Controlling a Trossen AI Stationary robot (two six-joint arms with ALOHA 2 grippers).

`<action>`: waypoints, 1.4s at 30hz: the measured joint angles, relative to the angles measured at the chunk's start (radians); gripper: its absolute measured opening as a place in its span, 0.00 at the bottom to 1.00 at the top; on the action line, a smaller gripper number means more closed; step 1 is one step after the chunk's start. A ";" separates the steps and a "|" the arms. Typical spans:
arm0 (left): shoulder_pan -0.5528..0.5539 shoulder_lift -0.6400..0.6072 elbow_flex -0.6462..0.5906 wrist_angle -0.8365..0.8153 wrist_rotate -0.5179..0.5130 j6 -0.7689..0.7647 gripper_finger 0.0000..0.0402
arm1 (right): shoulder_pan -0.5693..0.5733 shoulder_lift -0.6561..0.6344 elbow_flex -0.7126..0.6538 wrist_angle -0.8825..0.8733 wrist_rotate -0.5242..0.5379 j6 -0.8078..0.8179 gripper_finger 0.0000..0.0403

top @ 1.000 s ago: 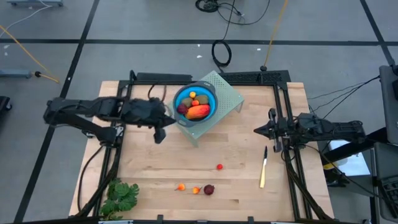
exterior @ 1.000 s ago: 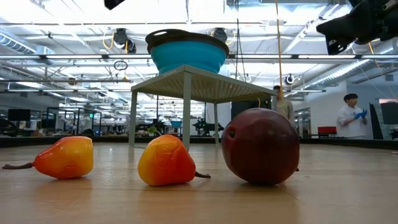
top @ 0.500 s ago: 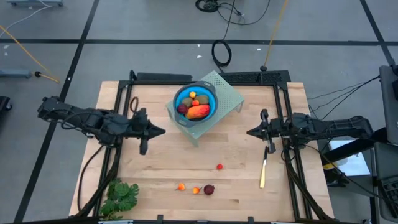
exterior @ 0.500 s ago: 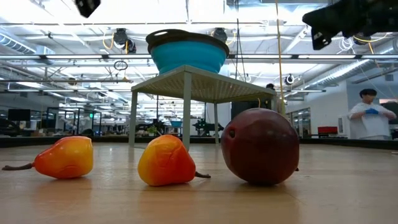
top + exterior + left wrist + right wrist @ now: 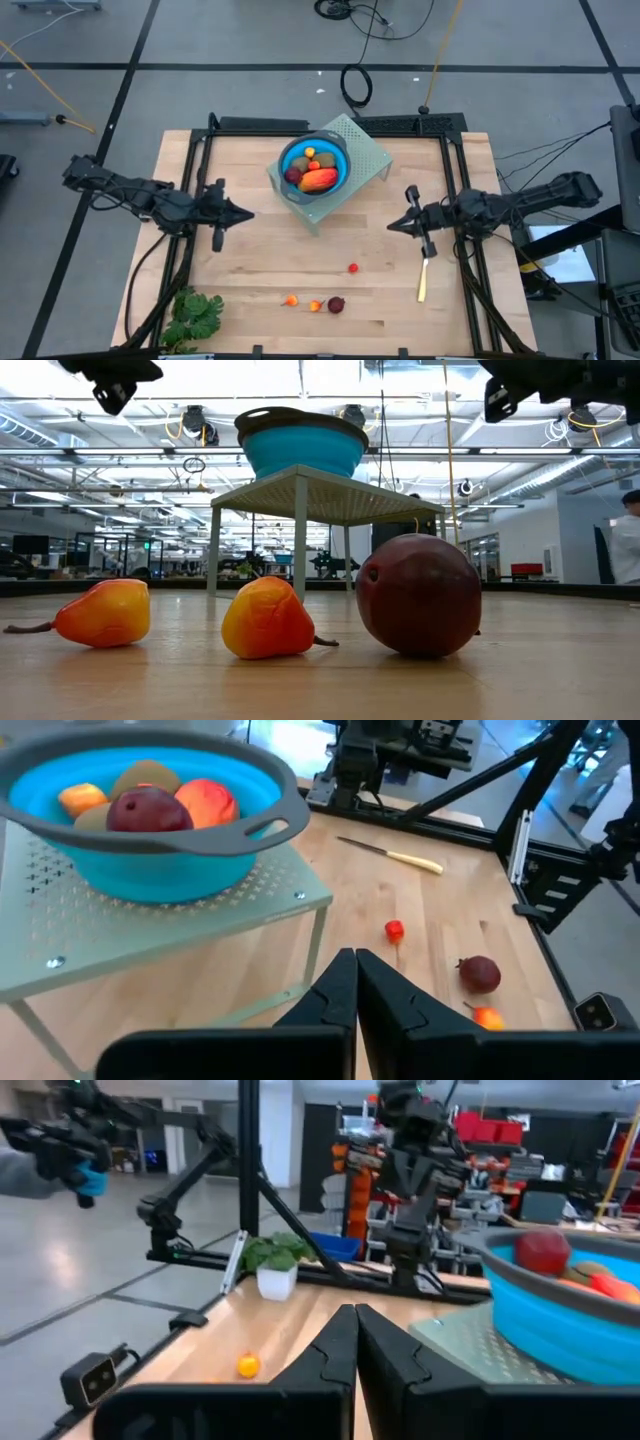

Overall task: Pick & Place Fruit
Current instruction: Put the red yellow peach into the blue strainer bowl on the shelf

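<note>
A blue bowl [image 5: 313, 165] stands on a pale green perforated stand [image 5: 362, 148] at the table's far middle. It holds a long orange-red piece [image 5: 318, 180], brown-green ovals, a dark red ball [image 5: 148, 810] and a small orange piece. On the wood near the front edge lie a small red piece [image 5: 353, 267], two orange ones [image 5: 291, 299] and a dark red ball [image 5: 336, 304]. My left gripper [image 5: 250, 213] hovers left of the stand, shut and holding nothing. My right gripper [image 5: 390, 225] hovers right of the stand, also shut and holding nothing.
A slim yellow-handled knife [image 5: 423, 280] lies near the right rail, just below my right gripper. A green leafy bunch [image 5: 195, 315] sits at the near left corner. Black frame rails run along the table's left, right and far sides. A person shows in the room beyond.
My left gripper has drawn back from the stand toward the table's left edge and sunk lower, still shut. My right gripper has moved in from the right rail toward the table's middle, tipping its nose up, still shut. The fruit has kept still.
</note>
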 joint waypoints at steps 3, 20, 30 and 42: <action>0.000 -0.048 -0.046 0.051 0.023 0.054 0.01 | 0.026 0.040 0.007 0.024 0.027 0.003 0.00; 0.000 -0.322 -0.282 0.153 0.117 0.116 0.00 | 0.134 0.338 0.318 -0.188 0.082 -0.004 0.00; 0.000 -0.449 -0.345 0.140 0.177 0.145 0.01 | 0.177 0.528 0.526 -0.335 0.081 0.000 0.00; 0.000 -0.545 -0.412 0.115 0.220 0.140 0.02 | 0.226 0.708 0.734 -0.510 0.081 0.019 0.00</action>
